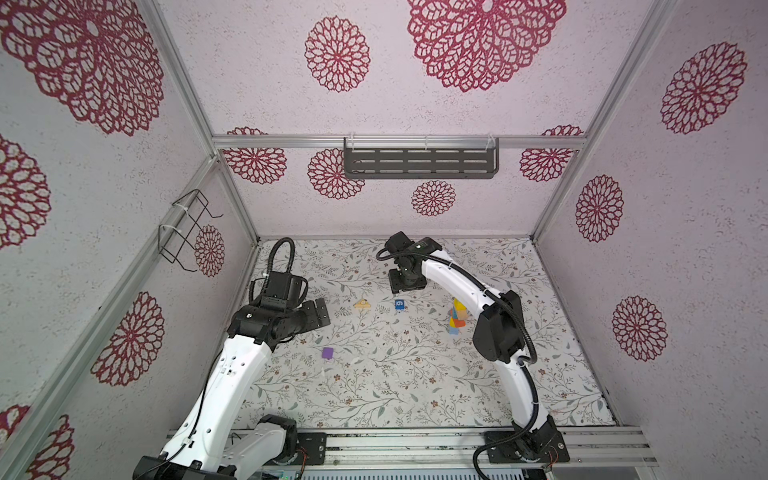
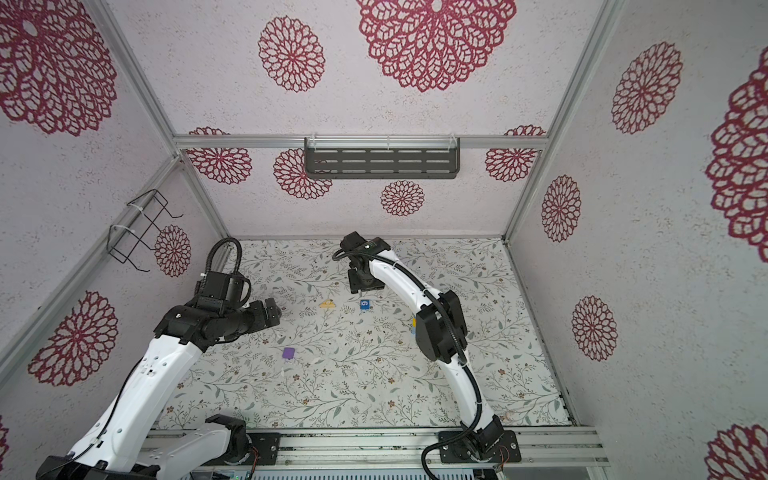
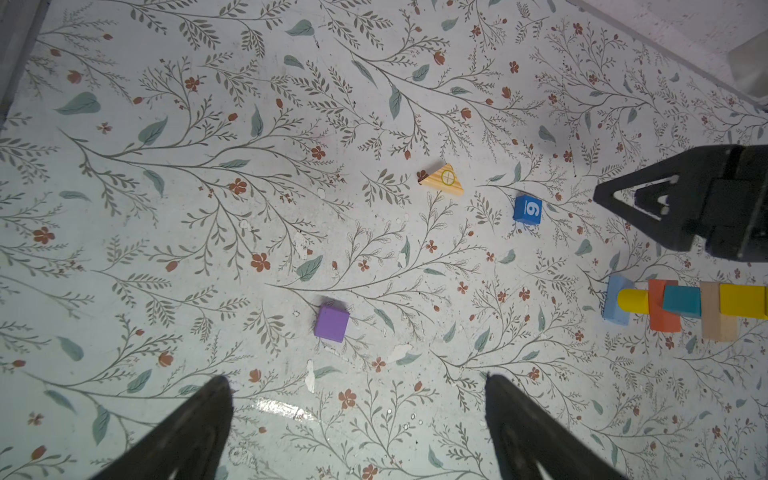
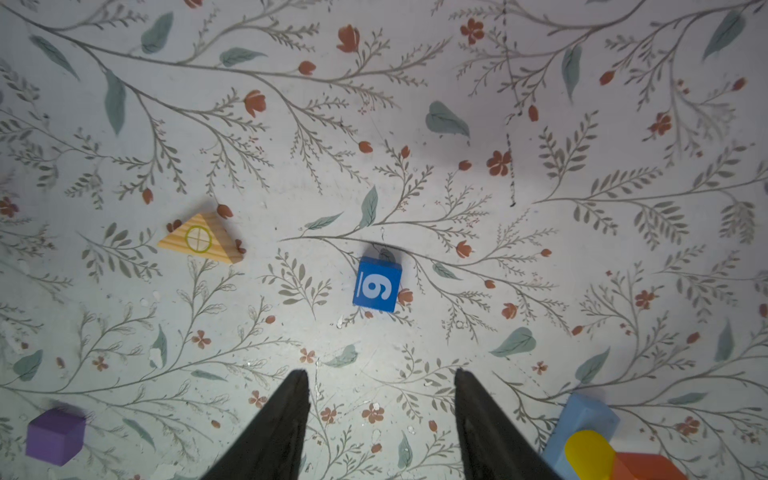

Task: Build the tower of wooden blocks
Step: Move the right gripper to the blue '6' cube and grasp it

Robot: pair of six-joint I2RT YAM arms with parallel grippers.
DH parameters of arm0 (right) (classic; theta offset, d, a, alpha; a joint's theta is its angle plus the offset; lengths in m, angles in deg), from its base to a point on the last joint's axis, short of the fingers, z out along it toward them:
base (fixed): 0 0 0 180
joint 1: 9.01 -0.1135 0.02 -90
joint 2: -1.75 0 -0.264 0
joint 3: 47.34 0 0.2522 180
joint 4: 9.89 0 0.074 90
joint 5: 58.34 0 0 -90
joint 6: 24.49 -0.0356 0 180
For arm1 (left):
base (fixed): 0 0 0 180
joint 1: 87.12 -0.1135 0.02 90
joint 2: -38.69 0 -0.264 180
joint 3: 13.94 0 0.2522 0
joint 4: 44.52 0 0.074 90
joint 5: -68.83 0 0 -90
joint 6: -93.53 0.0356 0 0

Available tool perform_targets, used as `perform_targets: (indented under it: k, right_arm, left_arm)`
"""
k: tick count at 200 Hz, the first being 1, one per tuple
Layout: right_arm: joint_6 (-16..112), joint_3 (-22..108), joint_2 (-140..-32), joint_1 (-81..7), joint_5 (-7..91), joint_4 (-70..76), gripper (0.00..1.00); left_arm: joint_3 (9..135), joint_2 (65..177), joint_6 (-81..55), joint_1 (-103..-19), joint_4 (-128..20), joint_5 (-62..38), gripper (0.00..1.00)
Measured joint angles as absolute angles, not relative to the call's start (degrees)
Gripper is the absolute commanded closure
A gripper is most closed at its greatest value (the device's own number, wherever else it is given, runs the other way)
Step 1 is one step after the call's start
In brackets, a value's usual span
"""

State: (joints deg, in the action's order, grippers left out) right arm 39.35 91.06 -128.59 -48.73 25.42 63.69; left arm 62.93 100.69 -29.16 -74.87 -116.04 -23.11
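The wood block tower [image 1: 456, 318] is a narrow stack of light blue, yellow, orange, teal and tan blocks, standing right of centre beside my right forearm; in a top view only a sliver of the tower [image 2: 414, 326] shows. Three loose blocks lie on the mat: a blue cube marked "6" [image 4: 377, 284], a tan triangle [image 4: 199, 239] and a purple cube [image 3: 331, 323]. My right gripper [image 4: 380, 374] hangs open above the mat, just short of the blue cube [image 1: 399, 304], nothing between its fingers. My left gripper [image 3: 357, 380] is wide open and empty, near the purple cube [image 1: 327, 353].
The floral mat [image 1: 415, 386] is walled on three sides. A dark shelf [image 1: 419, 160] hangs on the back wall and a wire rack [image 1: 185, 228] on the left wall. A metal rail [image 1: 415, 440] runs along the front edge.
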Motion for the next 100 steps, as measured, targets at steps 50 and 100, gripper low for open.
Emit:
perform_targets:
  k: [50, 100]
  right_arm:
    - [36.58, 87.61, -128.75, -48.97, 25.46, 59.93, 0.44]
    - [34.13, 85.79, -130.52, -48.95, 25.63, 56.82, 0.49]
  left_arm:
    - [62.32, 101.81, -28.94, -75.28, -115.71, -22.80, 0.03]
    - [60.63, 102.59, -28.46, -75.52, -114.82, -22.23, 0.03]
